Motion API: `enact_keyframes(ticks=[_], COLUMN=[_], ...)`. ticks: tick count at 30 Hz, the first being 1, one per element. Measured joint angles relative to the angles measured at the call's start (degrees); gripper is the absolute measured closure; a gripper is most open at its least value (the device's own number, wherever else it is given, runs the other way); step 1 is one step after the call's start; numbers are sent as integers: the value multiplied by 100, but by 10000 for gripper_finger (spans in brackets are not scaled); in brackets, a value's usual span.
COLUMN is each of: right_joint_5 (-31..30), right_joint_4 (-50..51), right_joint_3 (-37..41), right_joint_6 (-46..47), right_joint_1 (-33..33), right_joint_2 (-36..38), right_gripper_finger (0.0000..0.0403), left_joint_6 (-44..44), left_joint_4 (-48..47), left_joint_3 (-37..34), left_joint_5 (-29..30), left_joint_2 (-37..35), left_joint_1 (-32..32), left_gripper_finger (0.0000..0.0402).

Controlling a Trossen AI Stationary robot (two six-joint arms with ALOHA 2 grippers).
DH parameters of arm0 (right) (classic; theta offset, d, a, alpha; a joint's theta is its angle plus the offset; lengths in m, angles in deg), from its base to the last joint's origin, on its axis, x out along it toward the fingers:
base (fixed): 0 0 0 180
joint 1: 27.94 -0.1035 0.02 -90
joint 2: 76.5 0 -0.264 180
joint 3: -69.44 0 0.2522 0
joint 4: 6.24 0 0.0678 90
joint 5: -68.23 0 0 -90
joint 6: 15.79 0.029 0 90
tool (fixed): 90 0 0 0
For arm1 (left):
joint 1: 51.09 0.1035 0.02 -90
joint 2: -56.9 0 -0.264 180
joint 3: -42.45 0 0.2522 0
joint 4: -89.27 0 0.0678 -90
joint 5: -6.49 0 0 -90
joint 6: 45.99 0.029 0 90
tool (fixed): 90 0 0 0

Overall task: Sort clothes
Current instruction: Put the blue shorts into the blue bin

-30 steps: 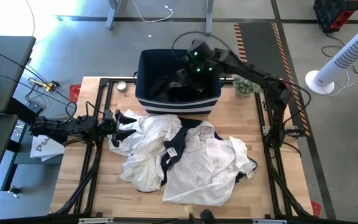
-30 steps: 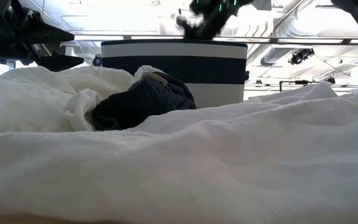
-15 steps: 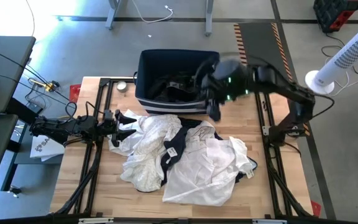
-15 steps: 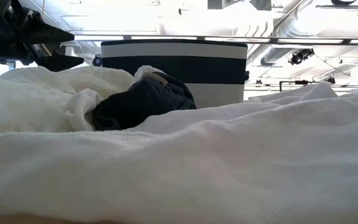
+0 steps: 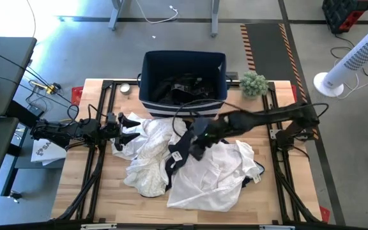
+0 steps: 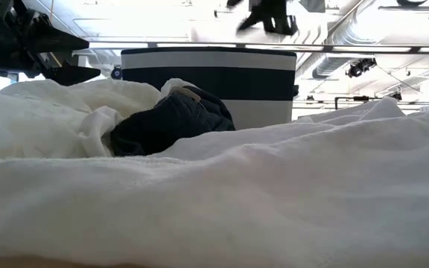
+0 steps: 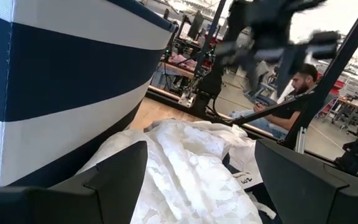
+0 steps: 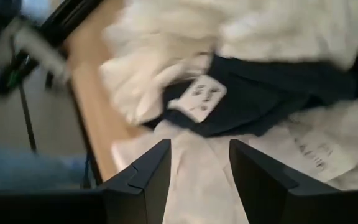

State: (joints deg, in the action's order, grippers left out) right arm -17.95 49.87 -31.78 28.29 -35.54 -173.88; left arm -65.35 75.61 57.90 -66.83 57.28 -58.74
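Observation:
A pile of clothes lies on the table's middle: white and cream garments (image 5: 203, 176) with a dark navy one (image 5: 171, 167) among them, its white label (image 8: 197, 96) showing. More dark clothes (image 5: 181, 89) lie inside the navy bin with white stripes (image 5: 184, 107) at the far edge. My right gripper (image 5: 193, 145) hovers open above the pile's middle, over the navy garment (image 8: 260, 99); it also shows in the right wrist view (image 8: 197, 186). My left gripper (image 5: 130, 124) is open and level at the pile's left edge, with white lace cloth (image 7: 185, 168) lying between and ahead of its fingers.
A small green plant (image 5: 253, 84) stands at the far right beside the bin, and a small round thing (image 5: 125, 89) lies left of it. Bare wood shows along the table's near edge (image 5: 114, 198). A person (image 7: 291, 87) sits in the room beyond the table.
My right gripper has swung from above the bin toward the table's near edge and has come down over the middle of the pile. The clothes and my left gripper have kept still.

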Motion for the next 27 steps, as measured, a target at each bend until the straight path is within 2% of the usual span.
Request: enact_keyframes(ticks=[6, 10, 14, 16, 18, 23, 24, 27], right_joint_5=[-245, -670, -704, -651, -505, 373, 598, 1239], right_joint_4=[-1388, -1585, -1936, -2076, -2199, -2410, -2429, -2391], right_joint_3=[856, 925, 923, 923, 923, 926, 915, 735], right_joint_6=[1418, 1886, 2163, 2210, 2213, 1690, 1489, 948], right_joint_1=[25, 86, 229, 285, 356, 582, 630, 807], right_joint_2=[-486, -949, -1427, -1636, -1719, -1570, -1455, -1056], right_gripper_finger=[202, 168, 165, 182, 218, 372, 385, 378], left_joint_6=[1, 2, 0, 0, 0, -9, -9, -11], left_joint_4=[-1, -1, 0, -1, -1, 0, -2, -2], left_joint_3=[0, 0, 0, 0, 0, 0, 0, 0], left_joint_5=[0, 0, 0, 0, 0, 0, -2, -2], left_joint_2=[0, -1, 0, -1, 0, -2, -2, 0], left_joint_1=[1, -1, 1, 0, 1, 0, 0, -1], left_gripper_finger=[106, 106, 106, 106, 106, 106, 106, 106])
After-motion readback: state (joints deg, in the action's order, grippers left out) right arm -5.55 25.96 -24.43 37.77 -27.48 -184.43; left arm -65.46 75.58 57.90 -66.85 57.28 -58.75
